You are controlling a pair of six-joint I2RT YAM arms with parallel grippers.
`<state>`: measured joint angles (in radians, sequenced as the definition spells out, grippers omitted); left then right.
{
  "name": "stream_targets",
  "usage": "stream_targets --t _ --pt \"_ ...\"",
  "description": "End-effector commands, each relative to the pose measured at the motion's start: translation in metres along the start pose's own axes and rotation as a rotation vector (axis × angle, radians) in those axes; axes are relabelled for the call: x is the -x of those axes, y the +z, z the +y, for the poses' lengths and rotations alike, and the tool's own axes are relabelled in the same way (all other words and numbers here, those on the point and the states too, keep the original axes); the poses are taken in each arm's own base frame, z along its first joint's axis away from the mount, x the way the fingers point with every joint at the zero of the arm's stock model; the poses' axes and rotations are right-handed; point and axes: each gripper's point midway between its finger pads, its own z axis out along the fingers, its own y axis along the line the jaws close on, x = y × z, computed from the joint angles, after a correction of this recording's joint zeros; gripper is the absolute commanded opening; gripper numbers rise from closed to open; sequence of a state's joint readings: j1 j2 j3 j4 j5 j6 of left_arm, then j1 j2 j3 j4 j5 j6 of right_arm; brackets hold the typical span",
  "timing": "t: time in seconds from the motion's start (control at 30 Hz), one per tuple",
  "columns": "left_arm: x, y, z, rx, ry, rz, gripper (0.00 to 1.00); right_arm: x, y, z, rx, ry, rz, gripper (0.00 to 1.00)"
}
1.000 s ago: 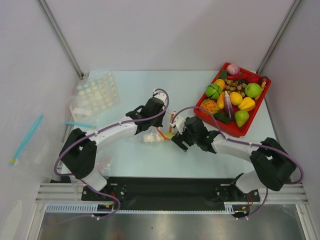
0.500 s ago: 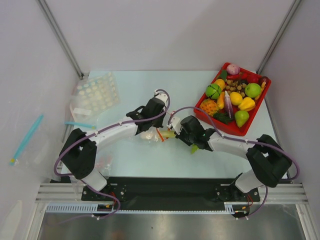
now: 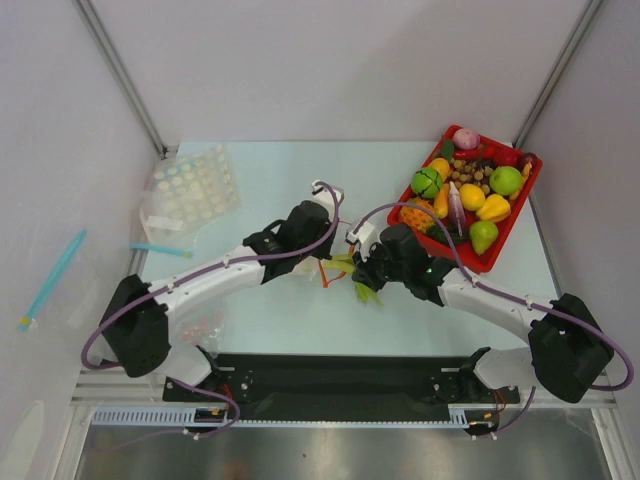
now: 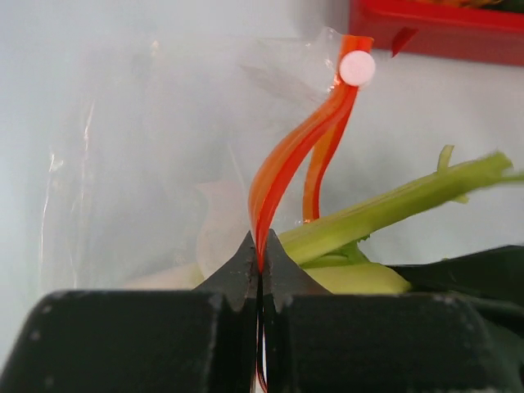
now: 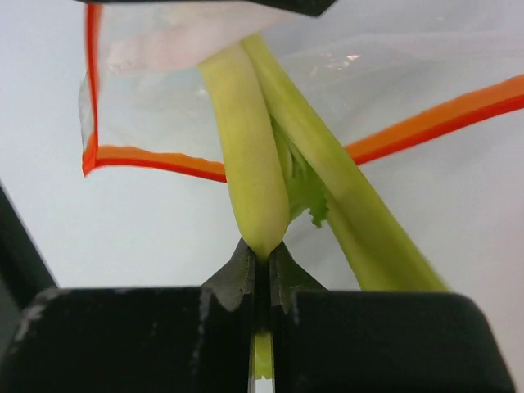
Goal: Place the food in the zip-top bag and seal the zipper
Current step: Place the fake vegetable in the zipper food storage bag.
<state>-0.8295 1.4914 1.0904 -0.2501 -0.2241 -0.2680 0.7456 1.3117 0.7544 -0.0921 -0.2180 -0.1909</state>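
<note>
The zip-top bag lies crumpled at the table's middle, clear in the left wrist view. My left gripper is shut on its red-orange zipper, holding the strip up. The leek has its white stalk inside the bag and its green leaves sticking out of the mouth. My right gripper is shut on one pale green leaf of it. Behind the leaves runs the zipper. A green pear lies in the red tray.
The red tray of toy produce stands at the back right, close behind the right arm. A dotted clear bag lies at the back left, with a blue-stripped one beyond the table's left edge.
My right gripper has shut on a leek leaf and swung toward the bag's mouth. The left arm has stretched slightly right, still pinching the zipper.
</note>
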Motion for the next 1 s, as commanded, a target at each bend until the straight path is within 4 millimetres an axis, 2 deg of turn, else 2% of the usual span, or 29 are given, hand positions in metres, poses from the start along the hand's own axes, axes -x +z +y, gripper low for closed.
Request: stream_targets --t 0.0,0.03,0.17,0.3,0.53,0.57,0.7,0.97 --pt "0.036 -0.028 -0.022 -0.113 -0.008 -0.158 0.0 0.032 -0.01 0.028 0.159 0.088 -0.127 0.0" --pt "0.041 -0.037 -0.028 -0.141 -0.002 -0.185 0.0 0.035 -0.011 0.029 0.161 0.101 -0.136 0.0" --pt "0.048 -0.051 -0.046 -0.221 0.024 -0.234 0.0 0.038 -0.016 0.034 0.184 0.107 -0.15 0.0" --pt "0.047 -0.056 -0.061 -0.3 0.032 -0.236 0.0 0.053 -0.022 0.034 0.181 0.097 -0.221 0.0" --pt "0.037 -0.044 -0.07 -0.308 0.06 -0.177 0.0 0.065 -0.036 0.026 0.138 0.14 -0.3 0.0" --pt "0.035 -0.042 -0.071 -0.304 0.066 -0.164 0.0 0.066 -0.037 0.019 0.117 0.147 -0.306 0.0" --pt "0.036 -0.044 -0.078 -0.335 0.072 -0.166 0.0 0.068 -0.042 0.01 0.088 0.18 -0.332 0.0" --pt "0.032 -0.071 -0.125 -0.633 0.055 -0.149 0.0 0.067 -0.044 0.0 0.035 0.173 -0.361 0.0"
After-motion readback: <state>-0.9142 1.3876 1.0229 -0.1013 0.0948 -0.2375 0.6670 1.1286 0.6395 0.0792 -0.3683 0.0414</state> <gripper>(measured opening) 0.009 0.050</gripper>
